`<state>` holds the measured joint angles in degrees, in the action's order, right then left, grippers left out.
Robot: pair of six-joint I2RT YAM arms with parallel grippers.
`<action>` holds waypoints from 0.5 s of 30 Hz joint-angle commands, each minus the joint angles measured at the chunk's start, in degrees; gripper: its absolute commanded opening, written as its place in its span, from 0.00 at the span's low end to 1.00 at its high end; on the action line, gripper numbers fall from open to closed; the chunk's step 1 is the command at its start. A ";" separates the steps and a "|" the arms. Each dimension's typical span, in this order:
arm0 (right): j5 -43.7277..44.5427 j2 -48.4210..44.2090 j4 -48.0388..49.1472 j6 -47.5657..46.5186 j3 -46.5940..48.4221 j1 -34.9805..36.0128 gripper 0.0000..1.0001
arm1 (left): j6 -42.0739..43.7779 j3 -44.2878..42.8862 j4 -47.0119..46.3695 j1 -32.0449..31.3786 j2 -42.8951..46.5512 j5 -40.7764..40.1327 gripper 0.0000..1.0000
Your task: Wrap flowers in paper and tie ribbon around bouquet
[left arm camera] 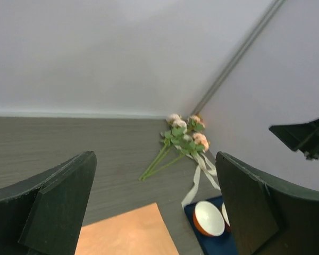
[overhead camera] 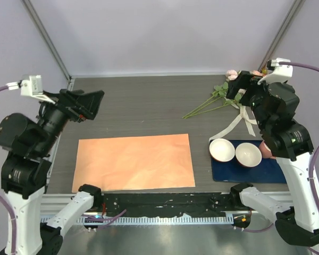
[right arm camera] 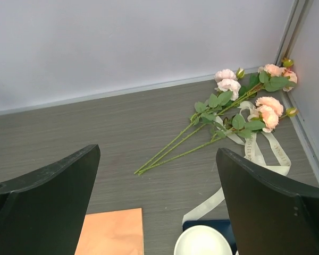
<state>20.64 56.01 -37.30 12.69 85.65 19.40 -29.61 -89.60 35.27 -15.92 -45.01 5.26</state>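
Note:
The paper (overhead camera: 134, 162) lies flat, salmon-orange face up, on the dark table in front of the arm bases. The flowers (overhead camera: 219, 94) lie loose at the far right corner, pink blooms toward the wall and stems pointing left. The cream ribbon (overhead camera: 229, 127) trails from them toward the bowls. A bouquet is in view. My left gripper (overhead camera: 91, 104) hangs open in the air above the table's left side, holding nothing. My right gripper (overhead camera: 237, 87) hovers open over the flowers, also holding nothing. The wrist views show the flowers (right arm camera: 239, 101), the ribbon (right arm camera: 266, 151) and a paper corner (left arm camera: 122, 234).
A dark blue mat (overhead camera: 250, 172) at the near right carries two white-lined bowls (overhead camera: 222, 150) (overhead camera: 248, 154). A third orange shape (overhead camera: 266, 150) sits partly hidden behind the right arm. Grey walls close in the back and both sides.

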 commanded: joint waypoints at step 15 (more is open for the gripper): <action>-31.80 15.91 21.90 15.08 -39.04 17.25 0.98 | -19.61 45.72 -18.73 -9.98 -14.32 16.95 0.70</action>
<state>-4.27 79.09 -24.56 21.76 55.29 36.36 -43.55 -51.86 23.18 -18.83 -63.86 27.68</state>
